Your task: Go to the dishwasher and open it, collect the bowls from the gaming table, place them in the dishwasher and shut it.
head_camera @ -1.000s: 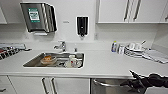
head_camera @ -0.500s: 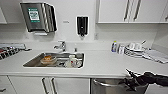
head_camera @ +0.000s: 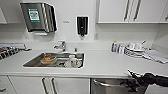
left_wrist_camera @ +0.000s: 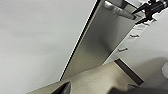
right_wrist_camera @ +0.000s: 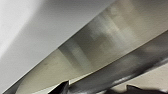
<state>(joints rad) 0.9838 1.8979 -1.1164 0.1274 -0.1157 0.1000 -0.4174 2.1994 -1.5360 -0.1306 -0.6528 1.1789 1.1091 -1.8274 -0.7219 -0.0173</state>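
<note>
I am working the right gripper at the dishwasher, which sits right below it, under the white counter. Its fingers are spread, one tip poking up over the counter edge and the other down by the bar handle. In the left wrist view the right gripper is sitting at the end of that handle, not yet squeezing it. The door is looking closed to me.

Compared with a second ago, the arm has crept in closer to the handle. I think that means the opening step is only starting.

I cannot tell how my left gripper is set.

Farther off to the gripper's left is the sink with dishes in it. Past the gripper, at the back of the counter, a pile of plates and cups is waiting.
</note>
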